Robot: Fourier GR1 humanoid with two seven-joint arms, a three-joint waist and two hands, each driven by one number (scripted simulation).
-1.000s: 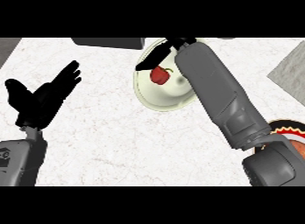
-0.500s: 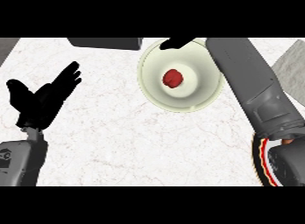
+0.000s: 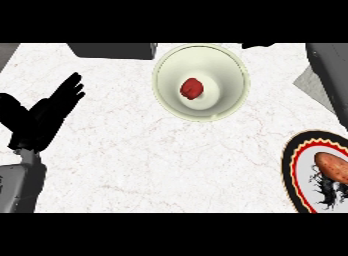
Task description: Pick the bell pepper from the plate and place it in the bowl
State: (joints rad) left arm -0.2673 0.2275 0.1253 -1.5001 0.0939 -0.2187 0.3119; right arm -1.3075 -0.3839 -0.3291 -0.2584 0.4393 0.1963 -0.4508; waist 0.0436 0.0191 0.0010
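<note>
Landmark: the cream bowl (image 3: 227, 70), standing on the white marbled worktop (image 3: 133, 150). All places below are given from it.
Bell pepper (image 3: 192, 88): small and red, lying on the bowl's floor near the middle. Neither robot hand touches it.
Plate (image 3: 289, 162): well apart from the bowl, toward the lower right, partly cut off by the view's edge. Dark rim with red and yellow bands. It carries a long orange vegetable (image 3: 338, 169) and no pepper.
Left robot hand (image 3: 40, 112): well to the left of the bowl, released, fingers straight and pointing up, holding nothing. Resting.
Right robot hand (image 3: 257, 45): only a dark sliver shows just beyond the bowl's far right rim, at the upper edge of the view. Whether it is released or clenched cannot be told.
Right forearm (image 3: 338, 80): grey, to the right of the bowl, clear of it.
Task status: judged complete as things lie, with the pepper in the bowl and the plate without it.
Handling, weight: probably light, being hollow-bodied.
Handling, surface: skin likely smooth and waxy, so it may slip. The rounded sides may let it roll.
Handling, stiffness: likely stiff enough to be pinched, though it can bruise.
Where to take hold: if a re-grasp is needed, across the widest part of the body, from above, on two opposite sides. No stem can be made out, so do not rely on one.
Approach limit: the bowl's sloping walls leave little room from the side.
Other: a dark grey box (image 3: 110, 49) just beyond the bowl's far left rim.
</note>
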